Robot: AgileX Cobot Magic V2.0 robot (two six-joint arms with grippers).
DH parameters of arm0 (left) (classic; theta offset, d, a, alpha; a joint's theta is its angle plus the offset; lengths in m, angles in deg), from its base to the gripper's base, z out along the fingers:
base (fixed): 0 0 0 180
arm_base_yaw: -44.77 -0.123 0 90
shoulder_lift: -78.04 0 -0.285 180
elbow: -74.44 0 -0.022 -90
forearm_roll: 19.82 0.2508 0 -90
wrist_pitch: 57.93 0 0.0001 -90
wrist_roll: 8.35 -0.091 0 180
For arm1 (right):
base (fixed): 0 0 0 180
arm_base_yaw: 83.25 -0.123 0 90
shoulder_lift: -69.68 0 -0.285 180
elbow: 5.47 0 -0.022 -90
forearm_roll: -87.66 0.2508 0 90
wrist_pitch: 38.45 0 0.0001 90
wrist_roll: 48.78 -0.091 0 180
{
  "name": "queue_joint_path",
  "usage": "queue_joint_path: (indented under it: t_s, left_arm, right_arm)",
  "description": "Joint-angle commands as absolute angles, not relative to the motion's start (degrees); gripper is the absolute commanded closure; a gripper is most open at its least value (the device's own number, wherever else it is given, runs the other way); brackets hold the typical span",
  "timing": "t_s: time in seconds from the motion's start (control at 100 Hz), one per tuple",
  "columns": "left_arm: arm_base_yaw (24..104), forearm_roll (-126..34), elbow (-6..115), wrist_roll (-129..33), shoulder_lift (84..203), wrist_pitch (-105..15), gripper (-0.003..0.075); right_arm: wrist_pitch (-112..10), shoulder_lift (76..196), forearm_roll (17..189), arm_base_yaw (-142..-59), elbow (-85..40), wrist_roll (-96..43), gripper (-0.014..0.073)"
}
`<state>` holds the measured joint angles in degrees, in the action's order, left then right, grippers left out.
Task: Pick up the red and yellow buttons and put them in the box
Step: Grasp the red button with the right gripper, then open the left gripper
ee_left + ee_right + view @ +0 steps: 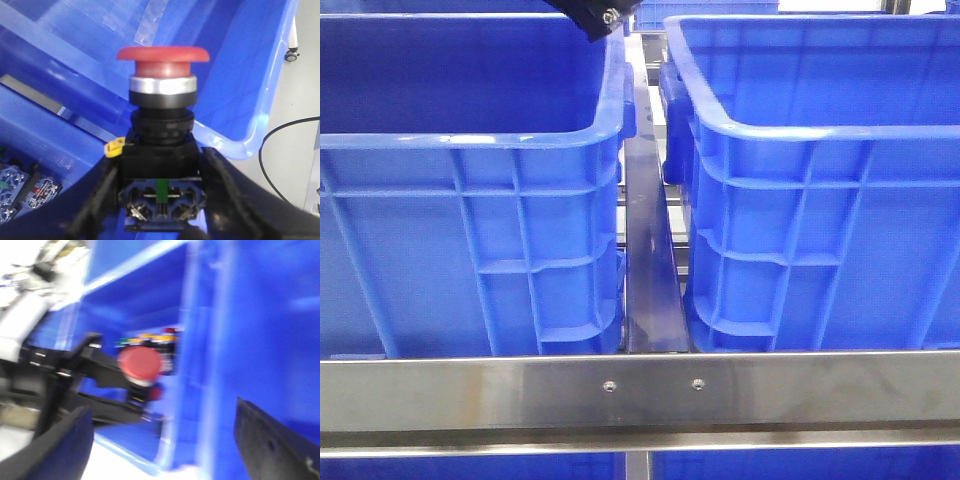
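Observation:
My left gripper (161, 200) is shut on the black body of a red mushroom-head button (162, 54) and holds it upright over a blue crate (250, 100), whose visible inside holds more button units. The right wrist view is blurred. It shows the same red button (140, 364) in the left gripper's black fingers (100, 365), above a blue crate (260, 330). My right gripper (160, 440) is open and empty, its fingers wide apart. In the front view two blue crates stand side by side, left (470, 230) and right (820, 220). Yellow buttons are visible behind the held one.
Several more button units (25, 187) lie low beside a blue wall, and a blurred row of buttons (150, 340) shows behind the held one. A steel rail (640, 390) crosses the front, a steel bar (650, 270) runs between the crates, and a black arm part (588, 18) shows above.

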<state>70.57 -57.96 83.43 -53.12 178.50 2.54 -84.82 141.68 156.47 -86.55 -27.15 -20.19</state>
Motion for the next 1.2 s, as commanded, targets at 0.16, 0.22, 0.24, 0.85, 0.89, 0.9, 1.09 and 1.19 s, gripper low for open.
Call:
queue_joint_path:
  t_s: [0.16, 0.22, 0.24, 0.85, 0.89, 0.9, 1.09, 1.19]
  left_arm:
    - [71.1, -61.2, 85.2, -53.0, 176.1, 0.9, 0.0494]
    - [71.1, -61.2, 85.2, -53.0, 176.1, 0.9, 0.0494]
    - [71.1, -61.2, 85.2, -53.0, 176.1, 0.9, 0.0494]
    - [71.1, -61.2, 85.2, -53.0, 176.1, 0.9, 0.0494]
    - [71.1, -61.2, 85.2, -53.0, 176.2, 0.9, 0.0494]
    - [71.1, -61.2, 85.2, -53.0, 176.2, 0.9, 0.0494]
    - [71.1, -61.2, 85.2, -53.0, 176.2, 0.9, 0.0449]
    - [71.1, -61.2, 85.2, -53.0, 176.2, 0.9, 0.0295]
  right_arm:
    - [-83.8, 150.3, 164.7, -93.6, -20.4, -17.1, 0.0005]
    - [-83.2, 152.6, 164.8, -95.2, -18.8, -17.1, 0.0005]
    - [-83.0, 153.3, 164.8, -95.7, -18.4, -17.1, 0.0005]
    - [-82.4, 161.6, 165.1, -99.5, -12.6, -17.1, 0.0314]
    - [-82.4, 161.6, 165.1, -99.5, -12.6, -17.1, 0.0342]
    - [-82.4, 161.6, 165.1, -99.5, -12.6, -17.1, 0.0344]
    - [-82.4, 161.6, 165.1, -99.5, -12.6, -17.1, 0.0347]
    - [-82.4, 161.6, 165.1, -99.5, -12.6, -17.1, 0.0347]
